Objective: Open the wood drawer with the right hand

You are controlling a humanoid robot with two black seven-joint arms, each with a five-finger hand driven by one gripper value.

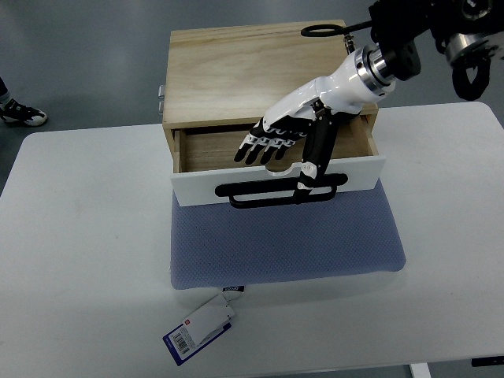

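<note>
A light wood box [236, 71] stands at the back of the white table. Its drawer [213, 150] is pulled partly out and shows a bare wooden inside. The drawer front [197, 189] is white with a black bar handle [260, 193]. My right hand [282, 167], white with black fingers, reaches in from the upper right. Its fingers [264, 146] lie stretched out over the drawer's inside, open. The thumb [311, 161] points down across the white front and reaches the handle. Whether the thumb presses on the handle cannot be told.
A blue-grey padded mat [283, 244] lies under the drawer front, with a barcode tag [198, 329] at its near left corner. A black ring [319, 31] on my arm shows over the box top. A person's shoe [20, 114] shows at the left edge.
</note>
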